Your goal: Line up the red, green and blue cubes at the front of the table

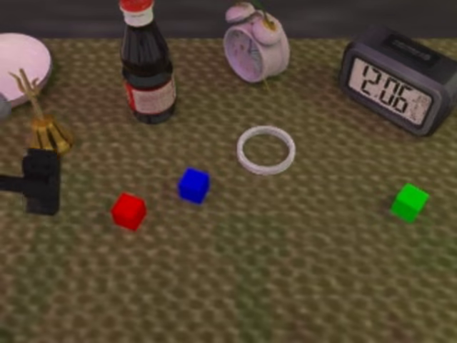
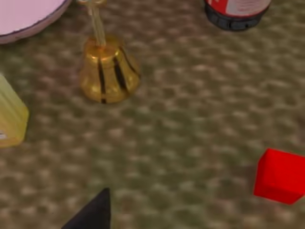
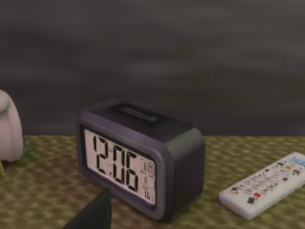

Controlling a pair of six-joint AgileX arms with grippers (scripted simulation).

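Nothing is lined up yet: the small glossy red cube (image 1: 128,211) and deep blue cube (image 1: 193,185) sit mid-table, the bright green cube (image 1: 409,201) lies far right, and the black left gripper (image 1: 41,183) hovers beside red, its finger gap impossible to tell.

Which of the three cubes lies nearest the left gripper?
The red cube. It sits just right of the left gripper, while the blue cube lies further right and the green cube is far across the table.

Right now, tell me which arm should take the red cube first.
Left. The left claw sits at the table's left edge, just beside the red cube, which also shows in its wrist view. The right arm is out of the top view, its camera facing the digital clock.
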